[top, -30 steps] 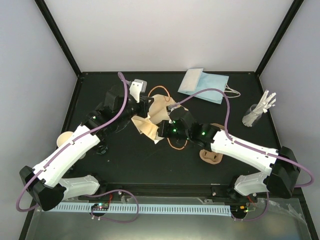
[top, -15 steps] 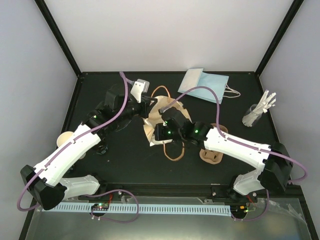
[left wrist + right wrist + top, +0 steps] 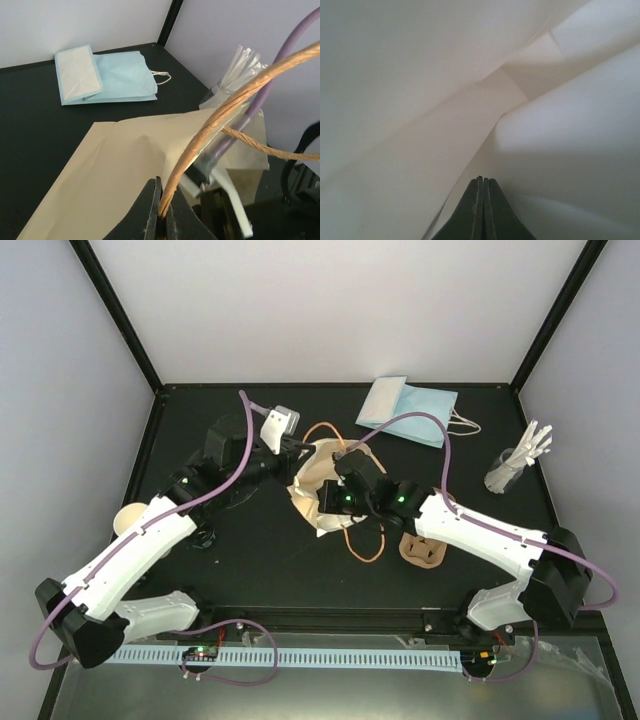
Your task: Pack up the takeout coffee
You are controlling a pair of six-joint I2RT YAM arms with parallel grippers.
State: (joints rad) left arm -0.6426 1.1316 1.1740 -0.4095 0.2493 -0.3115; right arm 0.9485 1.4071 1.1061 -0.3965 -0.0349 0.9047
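Well left of the tan paper bag (image 3: 312,478), close beside my left forearm, sits what I take for the takeout coffee (image 3: 204,536), hard to make out. My left claw (image 3: 160,212) is clamped on the bag's twisted handle (image 3: 215,120). My right claw (image 3: 480,182), fingers pressed together on nothing, is buried inside the bag. If I shove the paper walls too hard, the thin handle could tear or slip free and the bag collapse. A careless swing of my left elbow could topple the coffee.
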